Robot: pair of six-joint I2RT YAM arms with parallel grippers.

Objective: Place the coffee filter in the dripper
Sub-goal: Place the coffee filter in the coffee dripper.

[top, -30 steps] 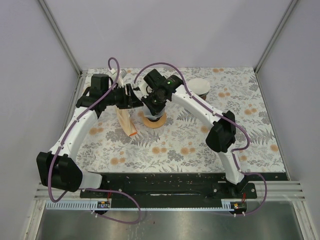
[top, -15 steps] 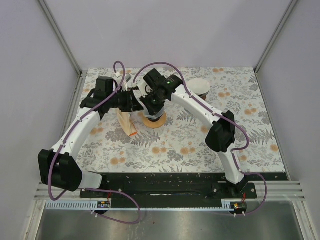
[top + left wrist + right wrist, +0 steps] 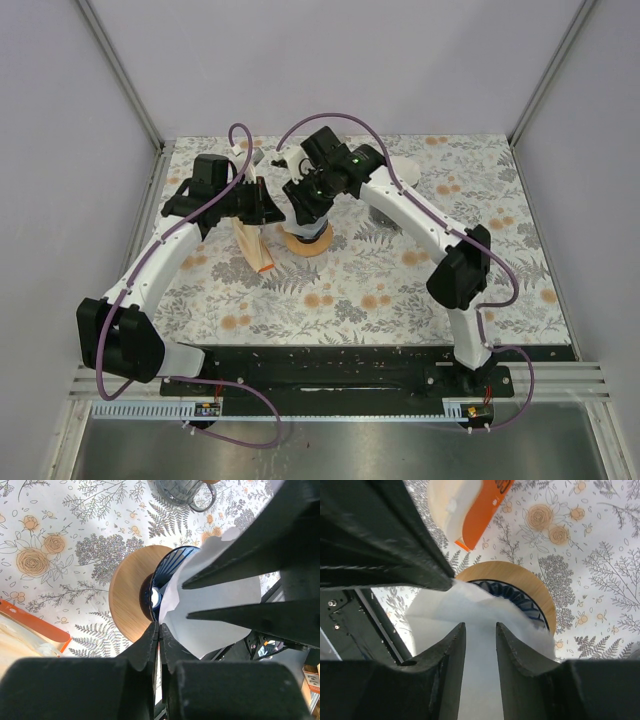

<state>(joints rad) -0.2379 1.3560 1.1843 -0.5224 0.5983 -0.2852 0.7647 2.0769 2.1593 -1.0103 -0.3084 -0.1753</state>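
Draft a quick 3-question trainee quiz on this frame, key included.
1. True or false: the right gripper is shut.
2. Which gripper pinches the filter? A left, B right, C neither.
3. Fill in: the dripper stands on a round ____ disc.
Key: 1 false, its jaws stand apart; 2 A, the left gripper is shut on the filter's edge; 3 wooden.
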